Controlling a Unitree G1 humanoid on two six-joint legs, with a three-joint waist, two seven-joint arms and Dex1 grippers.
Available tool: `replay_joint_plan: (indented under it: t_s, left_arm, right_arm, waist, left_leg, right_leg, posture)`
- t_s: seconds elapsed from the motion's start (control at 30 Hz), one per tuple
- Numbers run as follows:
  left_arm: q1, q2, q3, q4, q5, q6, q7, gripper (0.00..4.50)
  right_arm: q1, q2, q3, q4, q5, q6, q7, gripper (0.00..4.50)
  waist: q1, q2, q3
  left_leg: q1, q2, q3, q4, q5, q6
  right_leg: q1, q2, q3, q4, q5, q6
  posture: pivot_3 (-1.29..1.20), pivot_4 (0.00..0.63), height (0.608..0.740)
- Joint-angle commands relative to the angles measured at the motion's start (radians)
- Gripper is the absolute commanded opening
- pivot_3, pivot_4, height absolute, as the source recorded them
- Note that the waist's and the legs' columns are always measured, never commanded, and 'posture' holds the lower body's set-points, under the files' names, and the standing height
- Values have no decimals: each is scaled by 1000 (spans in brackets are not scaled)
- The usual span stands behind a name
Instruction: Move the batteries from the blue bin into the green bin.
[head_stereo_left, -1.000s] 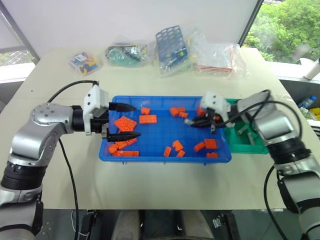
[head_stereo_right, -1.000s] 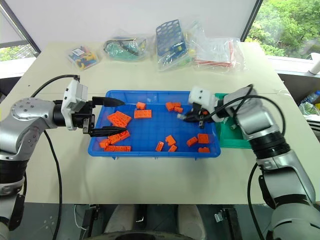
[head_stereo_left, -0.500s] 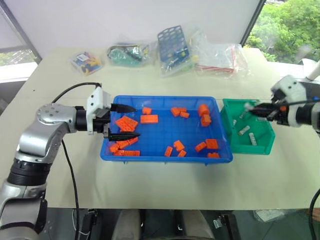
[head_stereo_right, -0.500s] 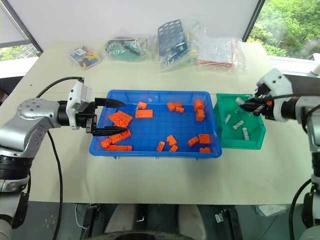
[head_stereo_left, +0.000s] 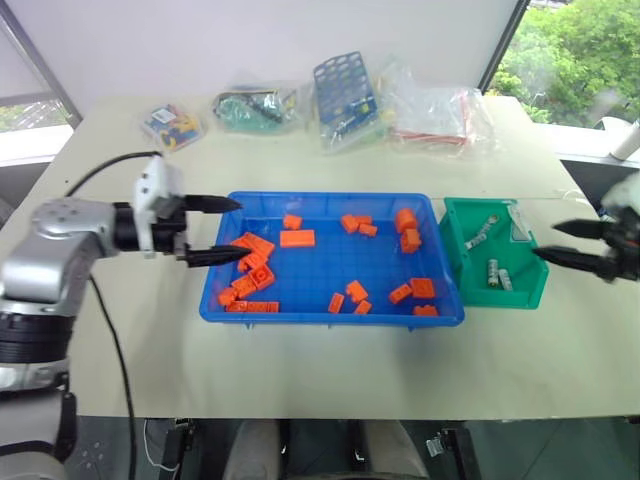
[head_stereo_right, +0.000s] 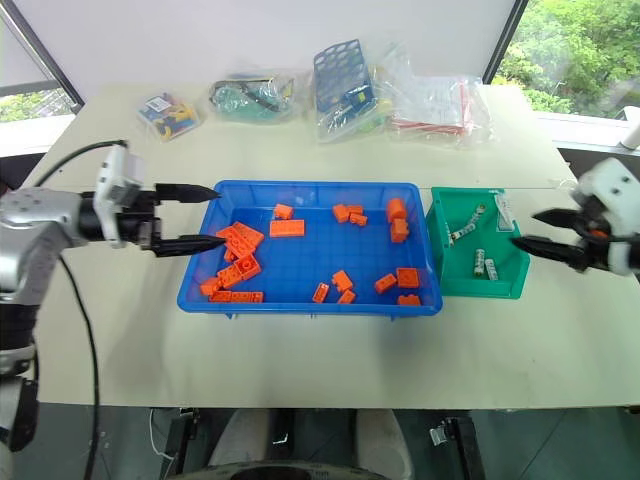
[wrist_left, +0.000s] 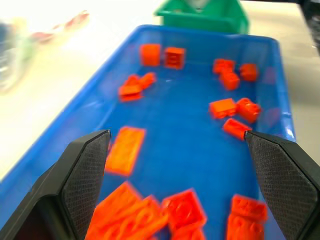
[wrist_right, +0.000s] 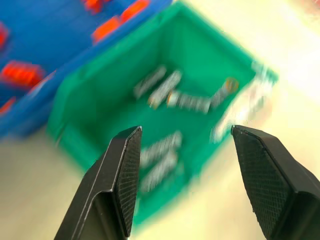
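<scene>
Hovering at frame right, the right gripper (head_stereo_right: 540, 228) is half open and empty beside the green bin (head_stereo_right: 445, 275). Batteries (head_stereo_right: 482, 265) lie inside. Left gripper (head_stereo_left: 224, 229) spread wide over the blue bin (head_stereo_left: 330, 316) edge, centre-left.

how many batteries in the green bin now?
About 6, all in the green bin: two batteries near its far wall, two nearer the front, two toward the blue bin. More may be hidden.

Left arm reaches in from its side, forearm level, left hand (head_stereo_left: 212, 229) pointing inward with both black fingers spread wide (nothing between them). Out on the opposite side, the right hand (head_stereo_right: 535, 230) points back inward, fingers parted too, also empty.
</scene>
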Motion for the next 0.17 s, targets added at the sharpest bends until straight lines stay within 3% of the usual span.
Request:
replay_joint_plan:
  t_s: [0.03, 0.17]
  left_arm:
    - [37, 61, 101, 72, -10, -16, -21, 4500]
    - [68, 84, 139, 136, 24, -59, 5, 4500]
  right_arm:
    - [21, -38, -67, 136, 39, -86, 111, 2916]
    - [9, -17, -22, 191, 33, -138, 101, 2916]
  waist:
    - [-4, 0, 0]
    - [-2, 0, 0]
  left_leg:
    - [0, 0, 0, 0, 0, 0]
    - [2, 1, 0, 0, 0, 0]
  right_leg:
    - [0, 0, 0, 0, 0, 0]
    - [1, 0, 0, 0, 0, 0]
  posture:
    - [0, 150, 739]
    - [0, 150, 739]
